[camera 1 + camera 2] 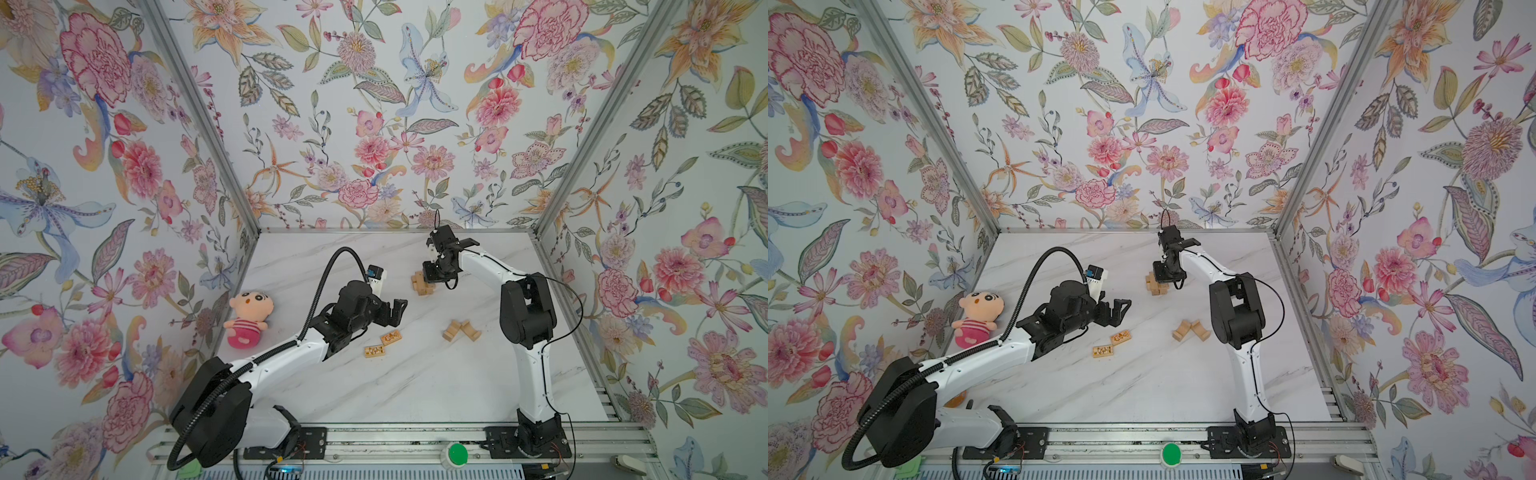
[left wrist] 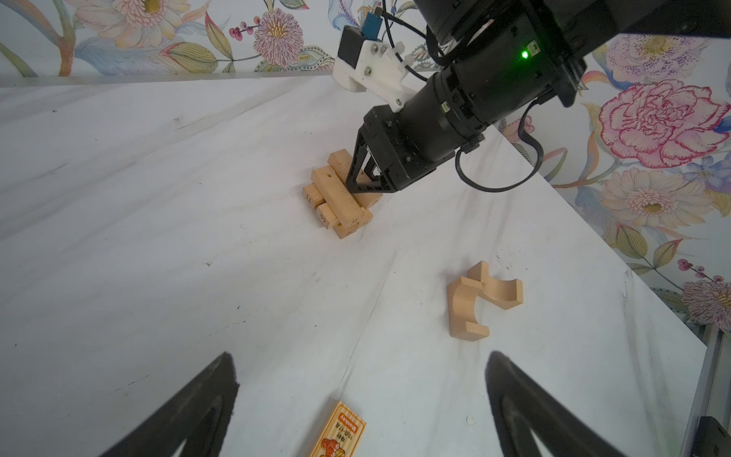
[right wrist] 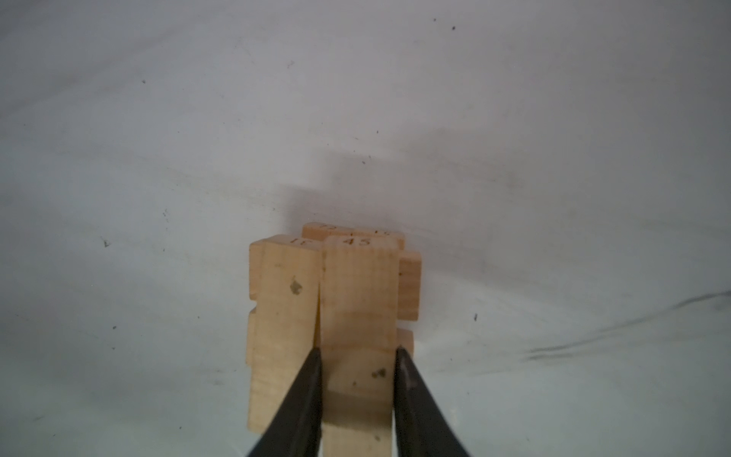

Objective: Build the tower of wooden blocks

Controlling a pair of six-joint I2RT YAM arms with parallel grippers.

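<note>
I see right gripper [image 3: 358, 352] pinching top block [image 3: 358, 292] on tower [image 1: 420, 286]; left gripper [image 2: 362, 356] spread wide. Tower well apart from table [image 1: 374, 395] edges.

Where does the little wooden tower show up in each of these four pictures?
In a top view: tower, just below centre.
In a top view: just below centre too.
Left wrist: just above centre.
Right wrist: bottom centre.
Landmark: right gripper shut on its top block.
</note>
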